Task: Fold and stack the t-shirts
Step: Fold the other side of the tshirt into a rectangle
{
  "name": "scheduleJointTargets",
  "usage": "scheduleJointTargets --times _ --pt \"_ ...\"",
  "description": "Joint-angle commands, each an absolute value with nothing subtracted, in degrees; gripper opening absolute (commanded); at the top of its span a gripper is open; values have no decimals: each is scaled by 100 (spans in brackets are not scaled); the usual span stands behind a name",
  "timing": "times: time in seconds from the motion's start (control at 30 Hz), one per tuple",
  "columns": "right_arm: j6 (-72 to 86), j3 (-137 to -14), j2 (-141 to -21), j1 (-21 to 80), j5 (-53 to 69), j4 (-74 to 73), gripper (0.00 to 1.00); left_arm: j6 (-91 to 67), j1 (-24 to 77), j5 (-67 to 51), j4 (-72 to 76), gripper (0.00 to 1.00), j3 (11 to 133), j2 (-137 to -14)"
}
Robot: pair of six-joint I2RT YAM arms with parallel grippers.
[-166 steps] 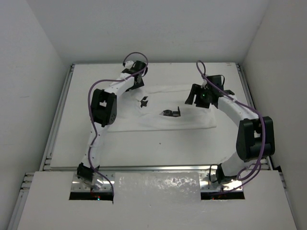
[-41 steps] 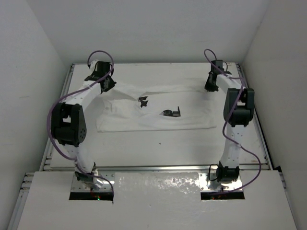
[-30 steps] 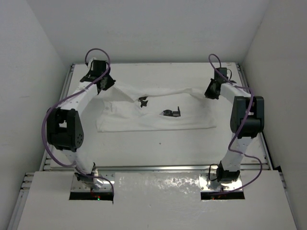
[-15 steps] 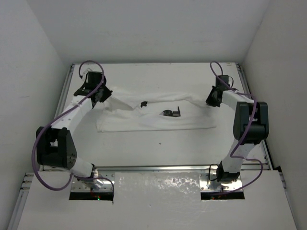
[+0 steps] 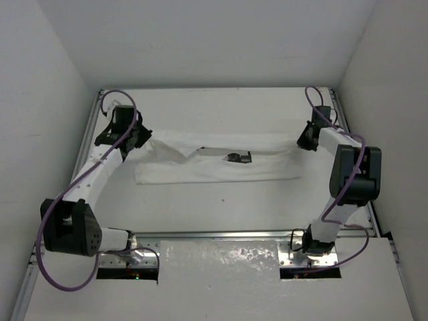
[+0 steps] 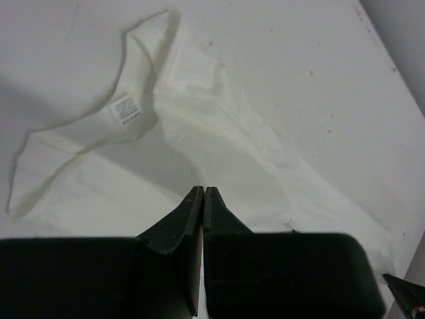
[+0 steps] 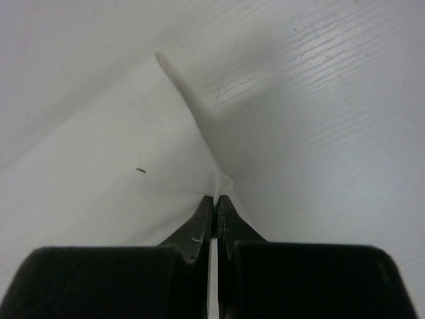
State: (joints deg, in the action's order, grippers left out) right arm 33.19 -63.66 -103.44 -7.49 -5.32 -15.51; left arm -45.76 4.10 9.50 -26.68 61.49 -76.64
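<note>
The white t-shirt [image 5: 214,167] lies spread sideways across the middle of the table, its small black mark [image 5: 238,158] showing near the centre. My left gripper [image 5: 139,137] is at the shirt's left end, shut on a raised edge of cloth. In the left wrist view the closed tips of that gripper [image 6: 202,191] sit over the t-shirt [image 6: 212,113], beside the collar label [image 6: 126,109]. At the shirt's right end my right gripper [image 5: 305,142] is shut too. The right wrist view shows this gripper [image 7: 216,197] pinching a taut ridge of the t-shirt [image 7: 192,113].
The white table [image 5: 221,107] is boxed in by white walls on the left, right and back. A metal rail [image 5: 83,154] runs along its left side and another along the front edge [image 5: 221,234]. Both arm bases sit at the near edge.
Both grippers have moved toward the near side and outward, drawing the shirt's far edge forward over the rest. The upper black mark is now mostly covered.
</note>
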Motion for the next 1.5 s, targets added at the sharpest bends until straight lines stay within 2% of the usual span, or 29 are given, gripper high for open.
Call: scheduleJointTargets --times 0.0,0.27,0.77,0.8,0.83,0.87,0.9,1.03,1.17,1.4,1.47 --pt "3199 -6398 -10151 -773 -624 -1556 0 -4685 334 879 -2471 0 5556 -7138" --pt "3164 -6293 -10204 -774 -457 -1512 0 -4597 334 897 -2259 0 4668 -7102" --pt "3050 -6777 -10749 -739 -598 -1890 1 -4588 334 1230 -1934 0 3938 -7260" --pt "3006 -6733 -10610 -686 -311 -1742 9 -4588 343 1230 -1899 0 3920 -7251" --pt "2988 -6637 -10513 -459 -238 -1662 54 -4570 343 1187 -1846 0 3885 -7225" --pt "2997 -6627 -10416 -274 -394 -1644 67 -4570 343 1187 -1846 0 3876 -7242" --pt "2997 -6566 -10224 163 -804 -1652 78 -4570 343 1187 -1828 0 3867 -7233" --pt "3304 -6030 -9704 580 -966 -1170 99 -4509 334 1160 -1758 0 3815 -7233" --pt "2973 -6002 -9483 1264 -1309 -1028 99 -4509 352 1222 -1635 0 3657 -7347" --pt "2365 -6143 -9711 3478 -2187 -529 98 -4535 369 1169 -1520 0 3559 -7559" --pt "2286 -6309 -10043 3874 -1482 -283 96 -4535 360 1265 -1582 0 3586 -7559"
